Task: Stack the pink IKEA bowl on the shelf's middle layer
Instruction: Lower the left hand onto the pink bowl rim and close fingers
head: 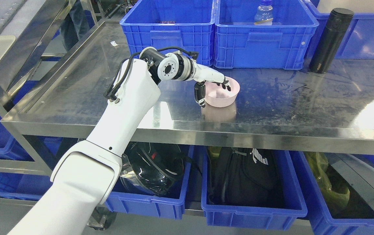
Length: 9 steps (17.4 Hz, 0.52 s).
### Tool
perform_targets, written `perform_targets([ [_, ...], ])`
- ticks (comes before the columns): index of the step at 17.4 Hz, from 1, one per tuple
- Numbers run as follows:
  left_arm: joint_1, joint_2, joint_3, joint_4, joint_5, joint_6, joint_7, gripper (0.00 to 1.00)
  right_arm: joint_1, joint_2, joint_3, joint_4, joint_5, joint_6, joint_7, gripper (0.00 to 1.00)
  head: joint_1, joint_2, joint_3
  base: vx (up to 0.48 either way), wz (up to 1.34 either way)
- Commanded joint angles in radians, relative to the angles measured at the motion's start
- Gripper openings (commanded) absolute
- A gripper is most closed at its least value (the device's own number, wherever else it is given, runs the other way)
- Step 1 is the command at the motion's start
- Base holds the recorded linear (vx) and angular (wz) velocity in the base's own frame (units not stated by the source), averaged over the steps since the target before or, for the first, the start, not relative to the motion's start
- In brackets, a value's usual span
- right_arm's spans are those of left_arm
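Observation:
A pink bowl (223,94) sits upright on the steel shelf (75,88), near its middle and a little back from the front edge. My left hand (212,88) reaches it from the left. Its fingers (224,84) hook over the bowl's rim into the inside, and the thumb (200,94) hangs open outside the wall. The hand is open around the bowl's near-left rim. The bowl rests on the shelf with its reflection below it. The right arm is out of the picture.
Two blue crates (169,31) (265,39) stand at the back of the shelf, one holding a bottle (263,13). A black flask (330,39) stands upright at the back right. Blue bins (252,182) with bags and a helmet fill the layer below.

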Motion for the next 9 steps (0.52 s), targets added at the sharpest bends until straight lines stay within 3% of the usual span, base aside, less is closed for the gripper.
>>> perform_targets([
  [1,0.001,0.013,-0.011,0.089,0.025,-0.02,-0.01,0.79,0.005,-0.017,0.0,-0.017,0.0,0.0,0.0,1.0,0.0,0.0,0.0,0.0,0.0],
  [4,0.006,0.013,-0.007,0.089,0.028,-0.045,-0.016,0.62,0.003,-0.017,0.0,-0.017,0.0,0.0,0.0,1.0,0.0,0.0,0.0,0.0,0.0],
  [6,0.006,0.013,0.021,0.083,0.028,-0.071,-0.037,0.43,0.005,-0.017,0.0,-0.017,0.0,0.0,0.0,1.0,0.0,0.0,0.0,0.0,0.0],
  [8,0.006,0.013,0.07,0.081,0.028,-0.124,-0.051,0.11,0.005,-0.017,0.0,-0.017,0.0,0.0,0.0,1.0,0.0,0.0,0.0,0.0,0.0],
  [9,0.006,0.013,0.085,0.081,0.025,-0.149,-0.051,0.06,0.005,-0.017,0.0,-0.017,0.0,0.0,0.0,1.0,0.0,0.0,0.0,0.0,0.0],
])
